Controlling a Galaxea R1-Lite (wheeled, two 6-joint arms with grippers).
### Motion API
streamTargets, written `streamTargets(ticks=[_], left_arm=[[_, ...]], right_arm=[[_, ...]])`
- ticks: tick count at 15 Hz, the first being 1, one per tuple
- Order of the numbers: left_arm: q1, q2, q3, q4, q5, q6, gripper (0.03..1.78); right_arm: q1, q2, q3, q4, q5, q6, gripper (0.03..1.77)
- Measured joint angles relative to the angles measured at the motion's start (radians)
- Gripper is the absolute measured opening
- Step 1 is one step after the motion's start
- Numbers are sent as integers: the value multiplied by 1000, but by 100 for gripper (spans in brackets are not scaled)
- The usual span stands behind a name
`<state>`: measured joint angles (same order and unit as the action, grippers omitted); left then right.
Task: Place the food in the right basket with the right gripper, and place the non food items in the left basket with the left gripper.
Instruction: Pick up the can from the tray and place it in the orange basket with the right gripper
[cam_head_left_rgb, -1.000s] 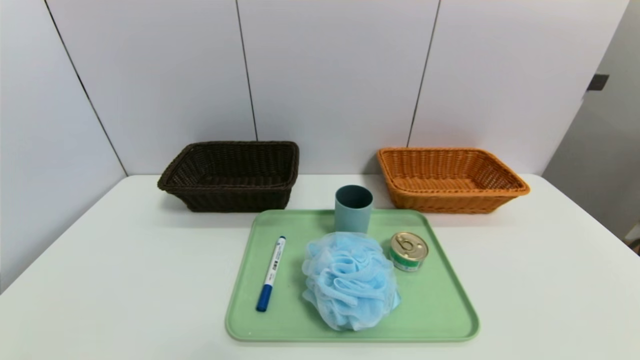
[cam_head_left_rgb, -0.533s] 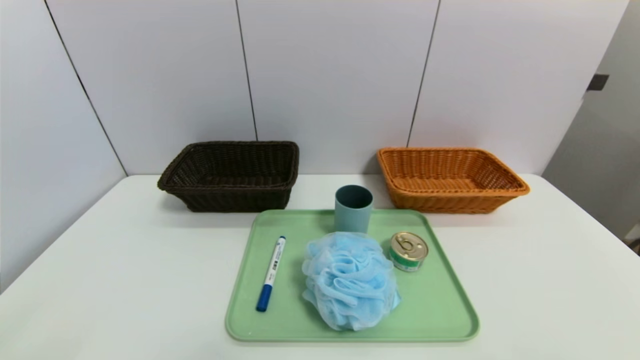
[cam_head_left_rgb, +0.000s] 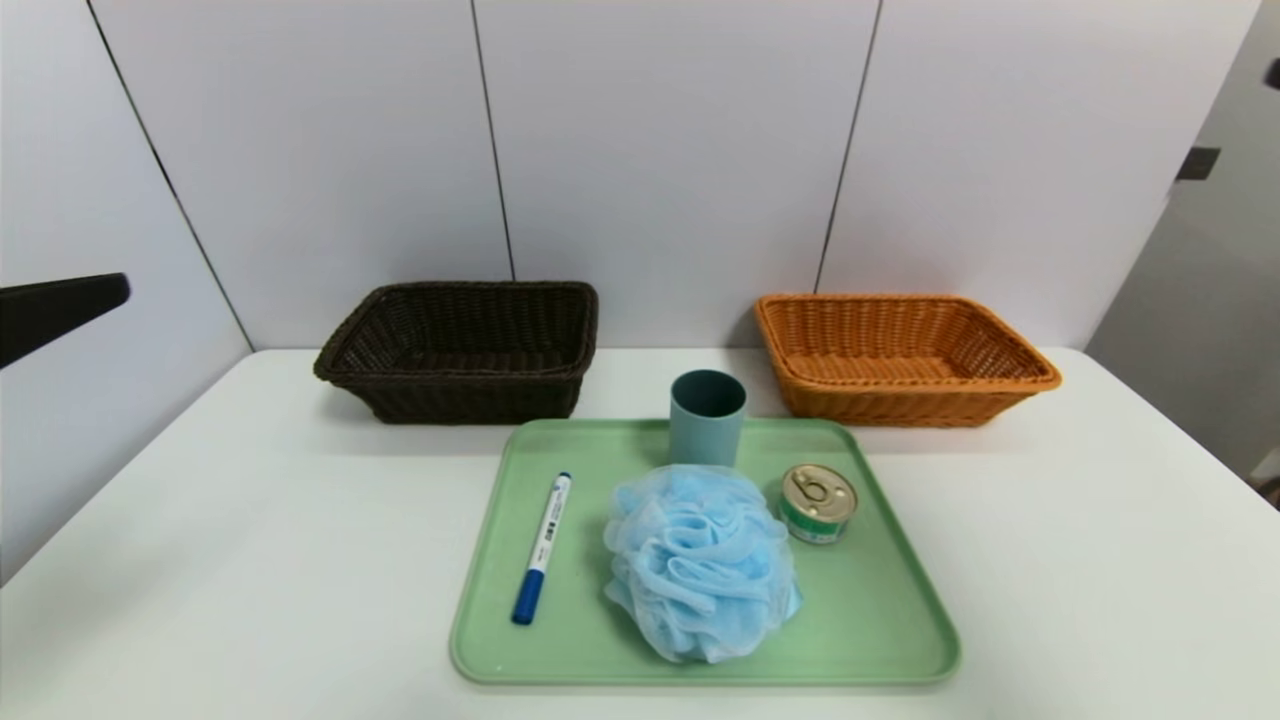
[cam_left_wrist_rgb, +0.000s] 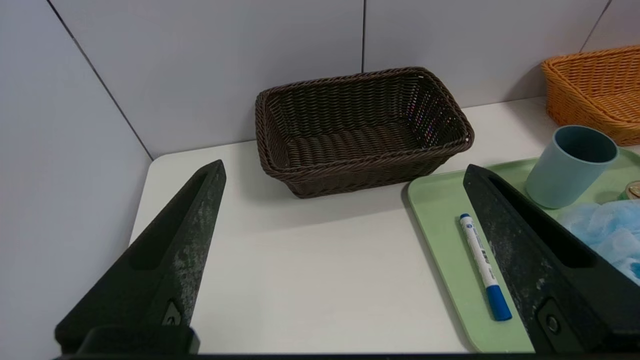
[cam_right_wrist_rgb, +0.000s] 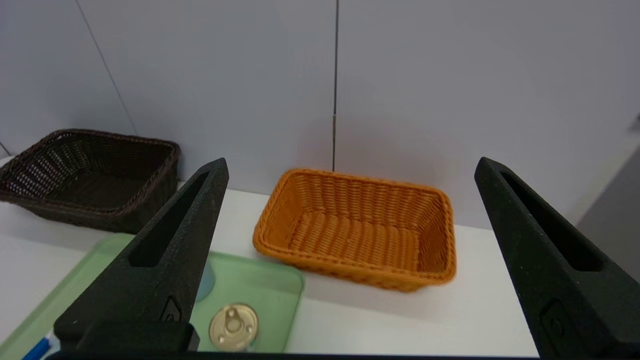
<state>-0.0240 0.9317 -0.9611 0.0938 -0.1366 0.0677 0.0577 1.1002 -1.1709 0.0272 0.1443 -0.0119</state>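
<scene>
One tin can (cam_head_left_rgb: 818, 502), one cup (cam_head_left_rgb: 707, 416), one puff (cam_head_left_rgb: 698, 560), one marker (cam_head_left_rgb: 541, 546), two baskets; both end effectors spread.

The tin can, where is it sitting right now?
In the head view the tin can sits on the green tray, on its right side, just right of the blue bath puff and in front of the orange basket.

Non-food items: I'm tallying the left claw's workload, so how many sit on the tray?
3, all on the green tray: cup at the far edge, bath puff in the middle, marker pen toward the robot's left. None looks hidden.
</scene>
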Motion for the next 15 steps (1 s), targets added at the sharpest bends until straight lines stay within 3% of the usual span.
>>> streamTargets(ticks=[3, 7, 11, 15], left_arm=[[-55, 117, -6, -45, 34, -18, 169], [-177, 203, 27, 10, 163, -27, 169], [-199, 259, 28, 22, 172, -63, 169], [-210, 279, 37, 24, 173, -94, 169]], right_arm=[[82, 158, -8, -67, -16, 19, 170], [161, 255, 11, 106, -65, 23, 170], [250, 309, -8, 301, -121, 83, 170], [360, 364, -49, 382, -170, 193, 170]])
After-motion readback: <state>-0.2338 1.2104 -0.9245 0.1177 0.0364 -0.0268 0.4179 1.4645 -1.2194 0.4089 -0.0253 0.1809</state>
